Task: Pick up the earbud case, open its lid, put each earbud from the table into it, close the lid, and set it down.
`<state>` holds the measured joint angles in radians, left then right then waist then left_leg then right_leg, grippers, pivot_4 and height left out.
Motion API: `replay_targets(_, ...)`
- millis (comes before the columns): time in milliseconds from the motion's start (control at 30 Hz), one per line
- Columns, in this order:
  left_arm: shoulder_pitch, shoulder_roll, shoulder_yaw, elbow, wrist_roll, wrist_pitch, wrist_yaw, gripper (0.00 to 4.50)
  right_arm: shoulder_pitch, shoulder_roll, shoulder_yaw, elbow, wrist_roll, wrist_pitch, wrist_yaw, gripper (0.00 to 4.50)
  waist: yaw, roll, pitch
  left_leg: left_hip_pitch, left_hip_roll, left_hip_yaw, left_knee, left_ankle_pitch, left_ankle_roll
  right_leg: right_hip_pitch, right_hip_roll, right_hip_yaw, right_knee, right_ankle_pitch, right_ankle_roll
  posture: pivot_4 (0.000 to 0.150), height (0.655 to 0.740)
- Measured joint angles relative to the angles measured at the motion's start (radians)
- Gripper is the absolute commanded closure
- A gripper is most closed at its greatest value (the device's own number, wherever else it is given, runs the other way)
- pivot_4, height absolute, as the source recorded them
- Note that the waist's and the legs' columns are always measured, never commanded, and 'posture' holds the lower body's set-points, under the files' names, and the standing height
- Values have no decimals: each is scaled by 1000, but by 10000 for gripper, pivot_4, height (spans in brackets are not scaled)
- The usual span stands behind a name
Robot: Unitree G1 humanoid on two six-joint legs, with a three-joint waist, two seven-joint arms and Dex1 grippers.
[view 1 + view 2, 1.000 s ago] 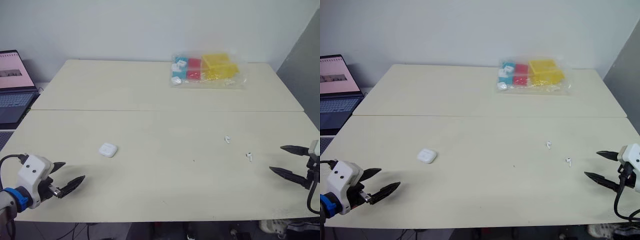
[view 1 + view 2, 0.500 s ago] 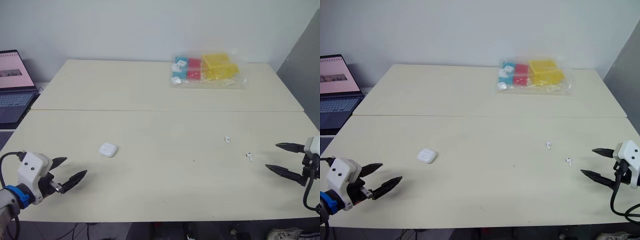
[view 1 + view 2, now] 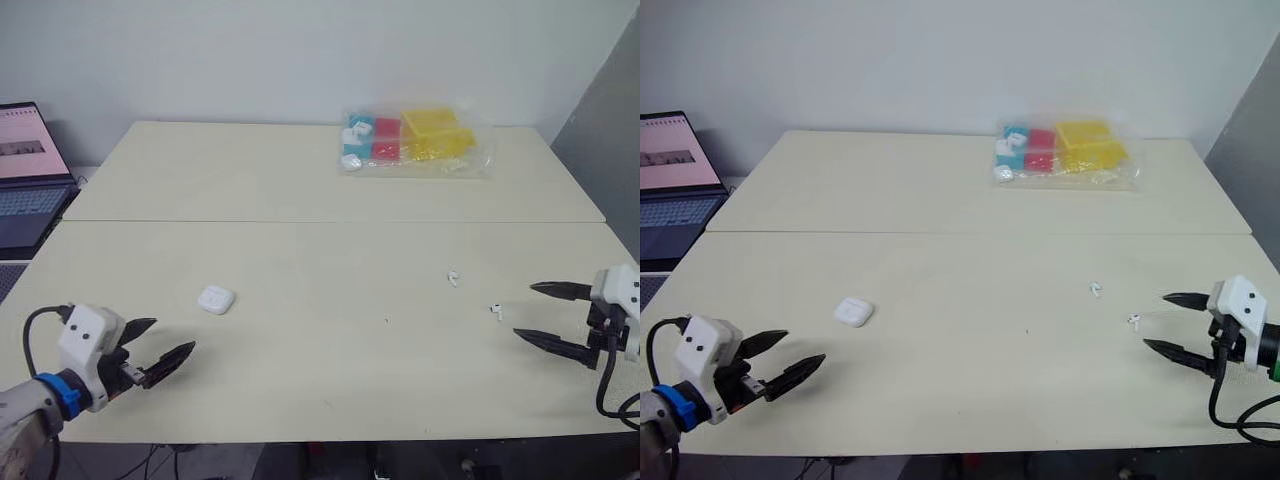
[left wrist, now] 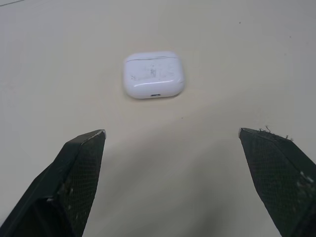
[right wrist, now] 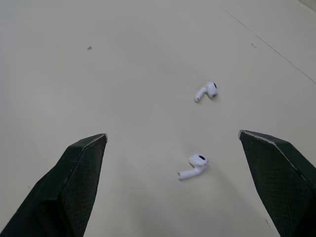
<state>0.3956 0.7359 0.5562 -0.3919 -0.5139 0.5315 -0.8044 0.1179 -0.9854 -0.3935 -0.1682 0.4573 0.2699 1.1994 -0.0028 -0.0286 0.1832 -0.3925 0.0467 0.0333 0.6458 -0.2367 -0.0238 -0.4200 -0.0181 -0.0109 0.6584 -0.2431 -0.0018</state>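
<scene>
**Both grippers spread wide, case and earbuds loose on the table**

The left gripper [image 3: 172,336] hangs low over the table's near-left corner. Its two black fingers are splayed apart with nothing between them. Just past their tips the white earbud case [image 3: 215,299] lies flat on the pale table [image 3: 330,250], lid shut and clear of both fingers.

The right gripper [image 3: 523,310] sits by the right edge, also spread wide and empty, pointing inward across the top. The nearer earbud [image 3: 495,311] lies on its side just beside those tips without touching them. The second earbud [image 3: 452,278] lies a little further in, toward the far edge, apart from the first.

Near the far-right corner rests a clear plastic bag [image 3: 412,140] holding yellow, red and blue boxes. An open laptop [image 3: 25,165] stands off the table's left edge.
</scene>
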Motion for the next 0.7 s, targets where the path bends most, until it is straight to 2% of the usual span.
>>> replay_targets(233, -140, 0, -76, 77, 17, 48, 51, 0, -246, 7, 162, -246, 163, 231, -61, 283, 0, -1, -1, 2, 0, -1, 1, 0, 0, 0, 3, 0, 4, 0, 0, 1500, 7387)
replay_targets(433, -210, 4, -145, 145, 47, 59, 64, 0, -306, 26, 253, -259, 182, 287, -87, 283, 4, -4, -2, -3, 0, -1, 0, 0, 0, -2, 3, -1, 3, 0, 3, 1500, 7387)
replay_targets(700, -315, 14, -247, 263, 116, 25, 53, 0, -398, 28, 329, -288, 180, 304, -91, 283, 2, -4, -2, -2, 1, -1, 0, 0, 0, -2, 0, -1, 4, 0, 3, 1500, 7387)
